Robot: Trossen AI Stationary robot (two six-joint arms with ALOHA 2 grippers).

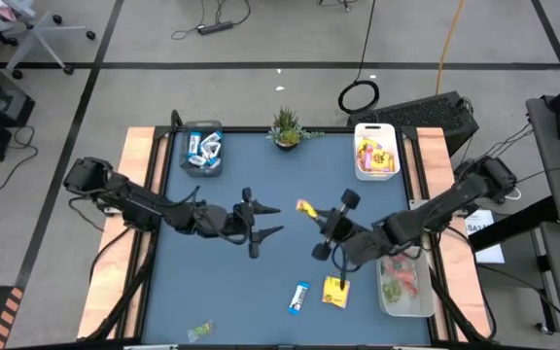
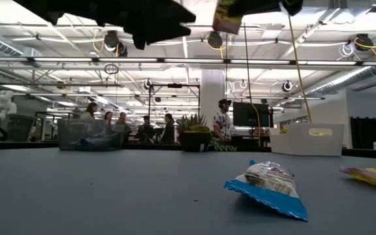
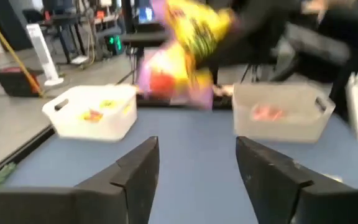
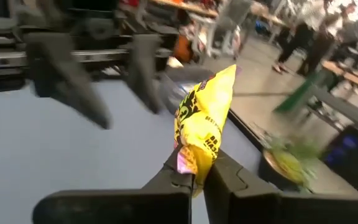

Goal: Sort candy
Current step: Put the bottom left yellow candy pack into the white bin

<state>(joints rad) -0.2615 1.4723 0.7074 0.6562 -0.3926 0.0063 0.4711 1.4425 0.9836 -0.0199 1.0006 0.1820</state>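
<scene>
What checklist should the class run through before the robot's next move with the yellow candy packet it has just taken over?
1. Right tool shut on the yellow packet: ok, the packet is pinched at its lower end.
2. Left tool let go: ok, its fingers stand apart with nothing between them.
3. Packet lifted off the table: ok, the low view shows it hanging high.
4. White bin with yellow packets reachable: cannot tell, though nothing lies on the table between.
5. Left arm out of the path: cannot tell, its tool sits close to the packet.
6. Loose candy left: not ok, a blue bar and another yellow packet lie on the table.
</scene>
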